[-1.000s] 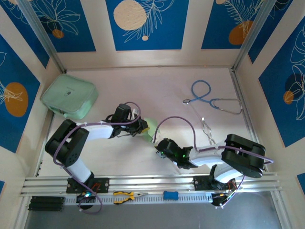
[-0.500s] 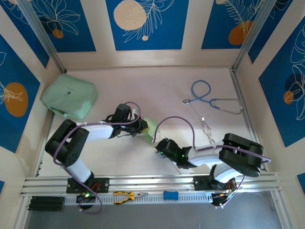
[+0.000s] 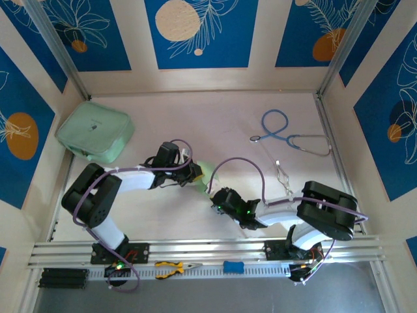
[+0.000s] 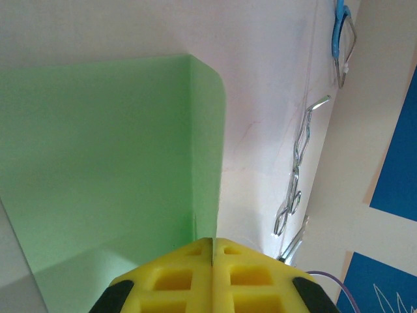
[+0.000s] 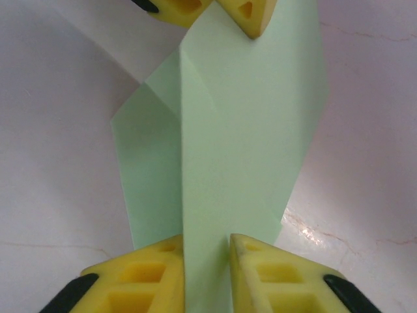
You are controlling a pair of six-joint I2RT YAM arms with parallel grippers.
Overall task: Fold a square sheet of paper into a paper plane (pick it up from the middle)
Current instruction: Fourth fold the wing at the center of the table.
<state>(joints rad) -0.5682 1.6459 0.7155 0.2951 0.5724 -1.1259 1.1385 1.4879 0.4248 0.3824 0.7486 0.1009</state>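
The square sheet of paper (image 3: 206, 172) is light green, creased, and lifted off the table between both arms. My left gripper (image 3: 197, 175) is shut on the paper's near edge (image 4: 111, 163), its yellow pads pressed together (image 4: 213, 242). Its fingertips (image 5: 251, 16) show at the top of the right wrist view, pinching the sheet's far end. My right gripper (image 3: 214, 197) faces it from the other side. Its jaws (image 5: 205, 244) stand a little apart, with a folded band of the paper (image 5: 241, 130) running between them. No finished paper plane shape is visible.
A mint-green zip pouch (image 3: 96, 132) lies at the back left. A blue stethoscope (image 3: 287, 134) and metal tongs (image 3: 283, 176) lie behind the right arm. Yellow pliers (image 3: 172, 267) and a small blue item (image 3: 232, 266) rest on the front rail.
My right gripper has crept slightly left towards the paper, and its jaws have narrowed a little. The left arm and the paper have stayed put.
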